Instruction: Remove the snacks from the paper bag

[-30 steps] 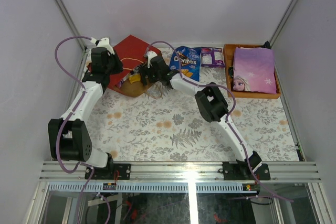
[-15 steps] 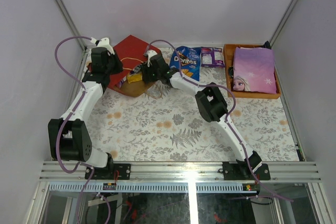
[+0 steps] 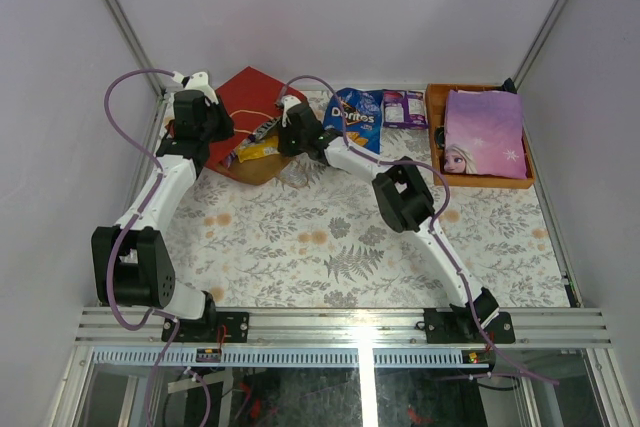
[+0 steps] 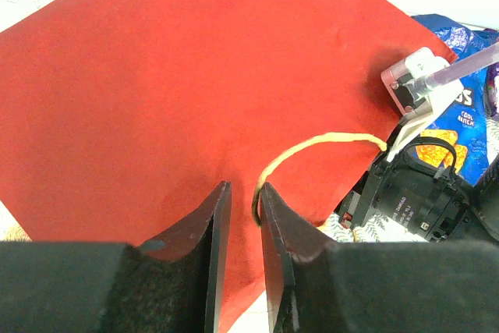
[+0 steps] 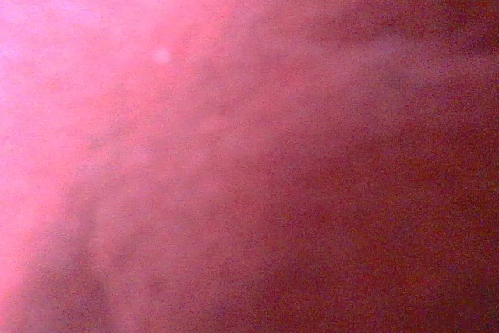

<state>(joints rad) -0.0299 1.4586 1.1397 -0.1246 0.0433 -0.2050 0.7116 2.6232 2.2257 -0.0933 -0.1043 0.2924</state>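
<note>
Red paper carrier bag (image 3: 250, 89) lies flat, far left. The left gripper (image 4: 242, 193) is pinched on its tan cord handle (image 4: 312, 146), apparently to steady the mouth. Right gripper (image 3: 285, 137) reaches inside (jaws hidden, so I cannot tell their state). Yellow glossy packet (image 3: 258, 152) sits at the mouth.

Blue snack bag (image 3: 355, 119): brand name "Doritos" in white lettering across the front, legible in the top view. In the left wrist view the same bag shows a flavour line in small white capitals, reading as "COOL RANCH". Black wrist housing (image 4: 413, 202) of the right arm: one line of white print, too fine to read.
</note>
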